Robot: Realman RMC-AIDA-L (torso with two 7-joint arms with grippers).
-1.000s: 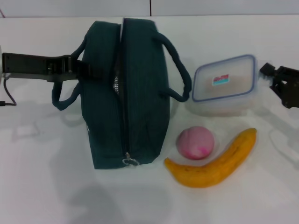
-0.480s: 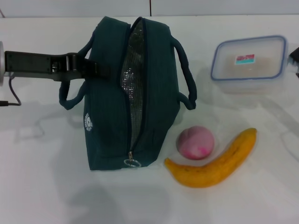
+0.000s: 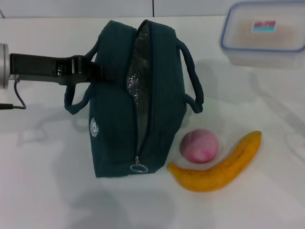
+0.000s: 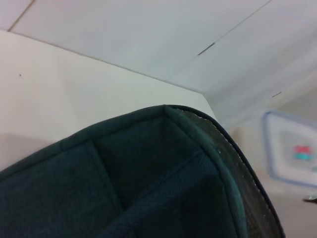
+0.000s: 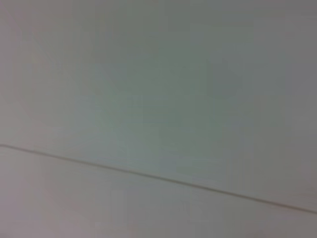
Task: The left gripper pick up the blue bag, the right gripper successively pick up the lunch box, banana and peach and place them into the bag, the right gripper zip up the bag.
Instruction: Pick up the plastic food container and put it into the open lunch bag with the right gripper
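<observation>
- The left tool (image 3: 93, 71) reaches in from the left and pinches the side fabric of the blue bag (image 3: 138, 95).
- The bag stands on the white bench (image 3: 47, 191), its zip parted, foil lining showing.
- The lunch box (image 3: 264, 31) hangs high at the far right, its holder out of view.
- The peach (image 3: 199, 145) touches the banana (image 3: 219, 167), both beside the bag.

White tabletop (image 3: 43, 191) under a pale seamed wall (image 3: 76, 7).
</observation>
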